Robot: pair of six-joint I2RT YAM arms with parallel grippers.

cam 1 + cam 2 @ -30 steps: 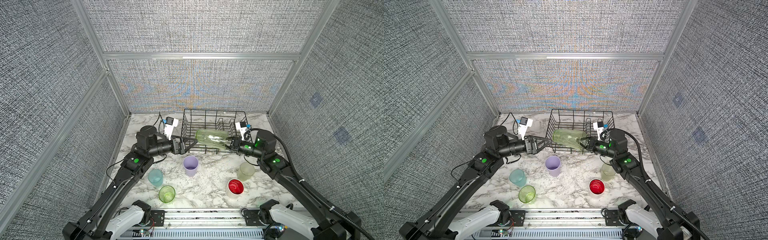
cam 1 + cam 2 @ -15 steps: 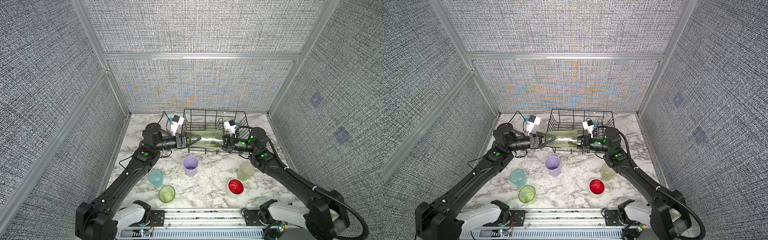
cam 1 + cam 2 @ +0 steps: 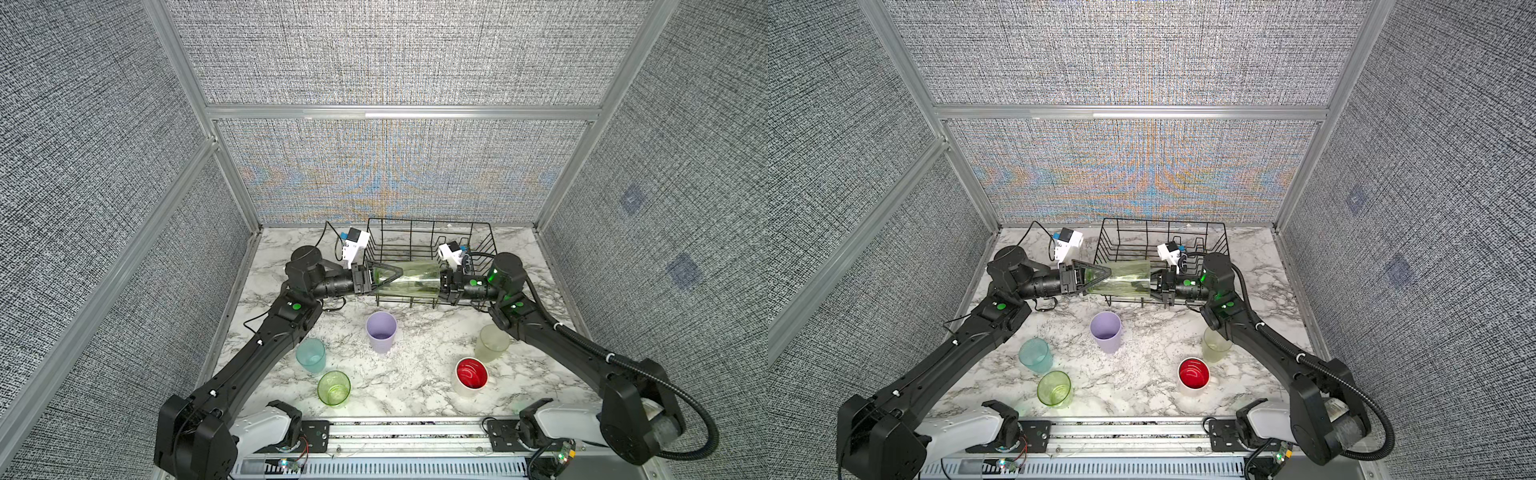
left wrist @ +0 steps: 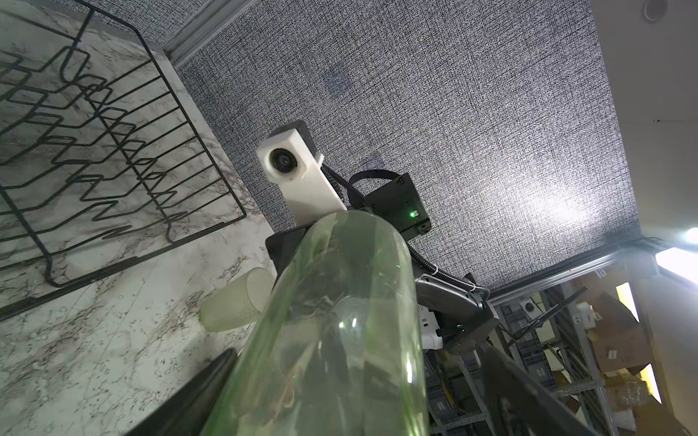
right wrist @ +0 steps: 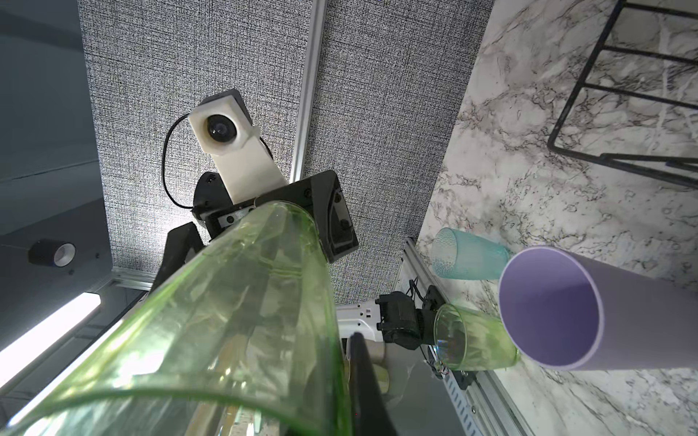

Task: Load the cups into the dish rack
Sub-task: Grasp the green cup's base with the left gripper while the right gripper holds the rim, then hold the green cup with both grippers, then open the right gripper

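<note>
The tall green cup (image 3: 415, 280), clamped level by the right gripper (image 3: 444, 284) over the near edge of the dish rack (image 3: 432, 222), has now been straddled by the wide-open left gripper (image 3: 398, 274); a handover looks imminent.

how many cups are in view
6: tall green cup sideways in the right gripper at the dish rack's front; lilac, light blue, short green, frosted and red-inside cups upright on the table.
</note>
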